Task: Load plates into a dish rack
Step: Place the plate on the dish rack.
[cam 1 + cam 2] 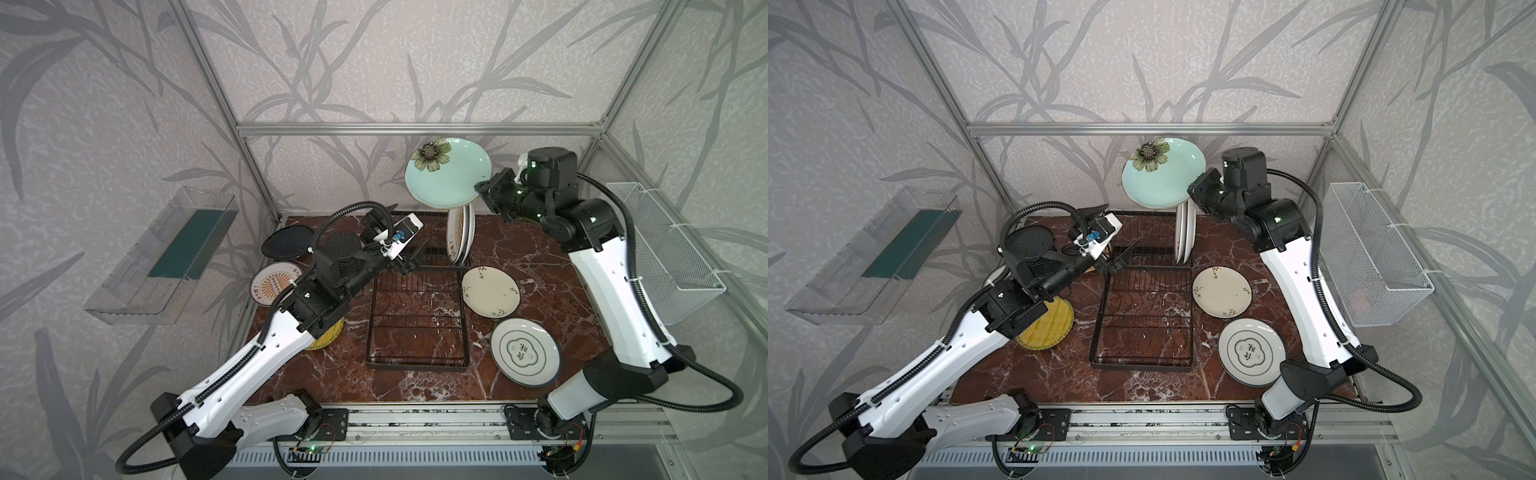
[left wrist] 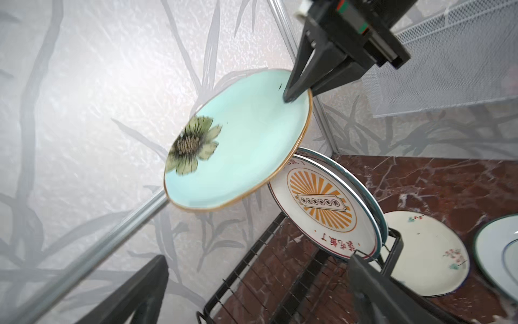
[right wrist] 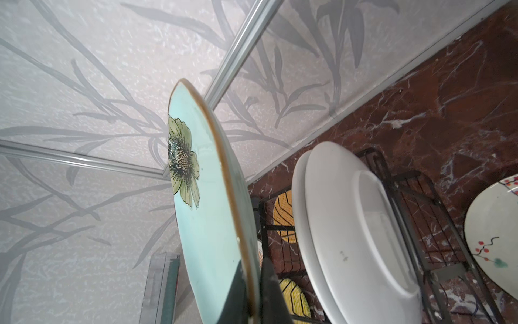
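Observation:
My right gripper [image 1: 482,189] is shut on the rim of a pale teal plate [image 1: 446,172] with a painted flower, holding it tilted in the air above the raised end of the black wire dish rack [image 1: 415,316]. Two plates [image 1: 459,235] stand upright in that end's slots; the nearer one [image 2: 322,207] has an orange sunburst. My left gripper [image 1: 410,225] is wide open and empty over the rack's far left corner. Flat on the table lie a black plate [image 1: 286,241], a sunburst plate [image 1: 272,284], a yellow woven plate [image 1: 1050,328], a cream floral plate [image 1: 490,291] and a green-emblem plate [image 1: 524,351].
A clear plastic bin [image 1: 166,253] hangs on the left wall and a white mesh basket [image 1: 665,253] on the right wall. Aluminium frame posts [image 1: 257,174] stand at the back corners, well to either side of the raised plate. My left arm covers part of the yellow plate.

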Controlling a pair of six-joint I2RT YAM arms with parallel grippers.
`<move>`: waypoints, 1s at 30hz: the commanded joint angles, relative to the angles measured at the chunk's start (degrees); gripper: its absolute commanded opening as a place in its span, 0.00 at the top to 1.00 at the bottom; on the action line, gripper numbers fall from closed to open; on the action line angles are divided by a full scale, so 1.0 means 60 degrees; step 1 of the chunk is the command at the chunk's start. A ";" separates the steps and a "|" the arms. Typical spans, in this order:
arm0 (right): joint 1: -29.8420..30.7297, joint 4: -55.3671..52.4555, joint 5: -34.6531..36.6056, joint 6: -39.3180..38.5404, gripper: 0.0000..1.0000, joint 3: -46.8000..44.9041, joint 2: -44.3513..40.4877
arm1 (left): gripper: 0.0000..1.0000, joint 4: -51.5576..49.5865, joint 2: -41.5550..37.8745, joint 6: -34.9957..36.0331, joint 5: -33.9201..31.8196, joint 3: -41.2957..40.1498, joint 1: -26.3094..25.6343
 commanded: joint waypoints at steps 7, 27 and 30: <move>0.0819 0.0494 -0.0015 -0.0017 1.00 0.1812 0.0786 | 0.16 0.0874 0.0968 0.3721 -0.1487 0.0200 -0.0410; 0.1404 0.0218 -0.0186 0.0013 1.00 0.2295 0.1599 | 0.51 0.1679 0.2057 0.3873 -0.3273 0.0437 -0.0399; 0.1481 0.0201 -0.0214 -0.0015 1.00 0.2346 0.1650 | 0.61 0.1959 0.2154 0.4031 -0.3451 0.0411 -0.0406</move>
